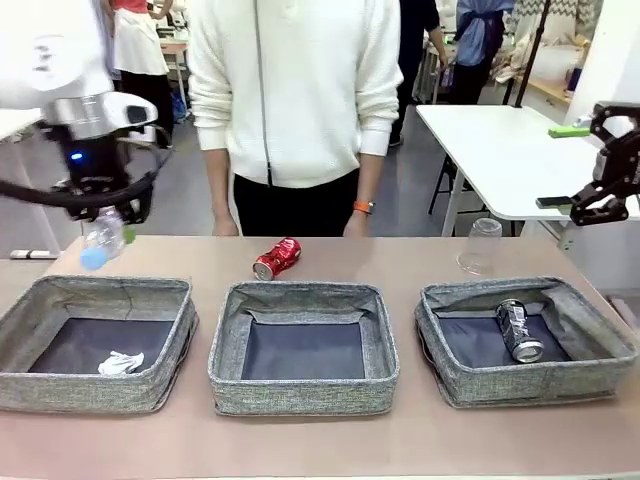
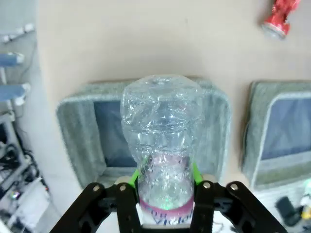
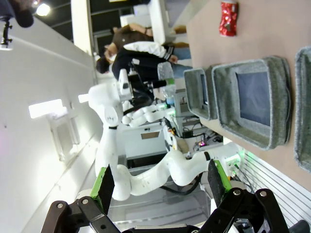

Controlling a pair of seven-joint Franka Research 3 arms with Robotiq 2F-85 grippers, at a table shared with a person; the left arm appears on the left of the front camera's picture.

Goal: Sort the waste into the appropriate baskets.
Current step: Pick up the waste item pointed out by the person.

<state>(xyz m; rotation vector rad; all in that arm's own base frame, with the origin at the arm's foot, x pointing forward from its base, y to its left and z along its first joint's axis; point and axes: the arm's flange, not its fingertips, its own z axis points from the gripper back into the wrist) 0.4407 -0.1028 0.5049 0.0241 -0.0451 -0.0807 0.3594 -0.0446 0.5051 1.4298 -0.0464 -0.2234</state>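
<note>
The left gripper (image 2: 165, 177) squeezes the bottle (image 2: 163, 116) near its pink label. It looks light, thin and crinkly, maybe slippery. The right gripper (image 3: 160, 180) is wide, holding nothing.

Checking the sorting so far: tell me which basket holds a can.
The right-hand basket, with the dark printed can lying inside; the left basket holds a paper ball, the middle basket nothing.

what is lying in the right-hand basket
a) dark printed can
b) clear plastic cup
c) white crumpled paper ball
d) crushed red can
a: the dark printed can lies on the lining of the right basket; the crushed red can and clear plastic cup sit on the table outside it.
</note>
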